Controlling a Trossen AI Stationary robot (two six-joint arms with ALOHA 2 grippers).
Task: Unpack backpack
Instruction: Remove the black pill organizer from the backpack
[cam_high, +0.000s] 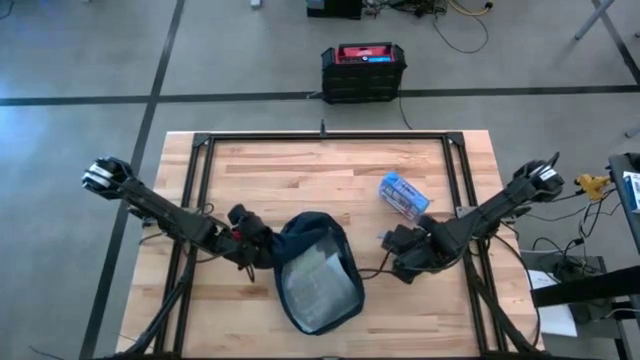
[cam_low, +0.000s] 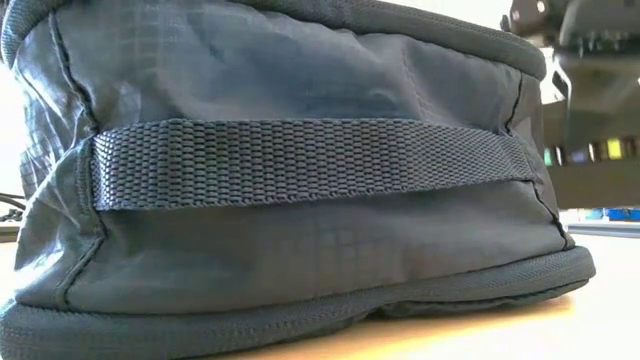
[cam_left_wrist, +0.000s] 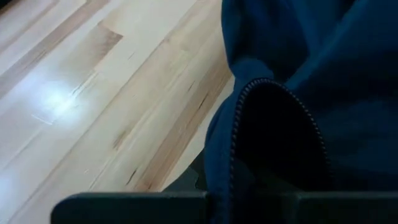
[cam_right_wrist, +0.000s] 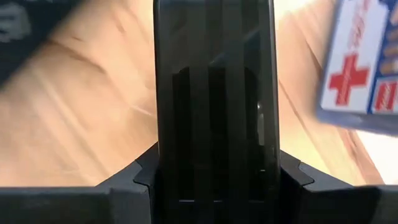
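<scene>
Backpack (cam_high: 318, 270) lies between both pincers; blue packet (cam_high: 403, 193) sits beside right arm.

backpack (cam_low: 300, 170) cropped in low view; contents unclear.

A lab or workshop — bare concrete floor (cam_high: 80, 60) with taped lines, loose cables (cam_high: 455, 20), wooden worktable (cam_high: 300, 170).

backpack (cam_high: 318, 270): dark navy soft fabric, rounded oblong, lying flat on the wooden table (cam_high: 300, 170) near its front edge, mouth open with pale contents showing inside.
</scene>
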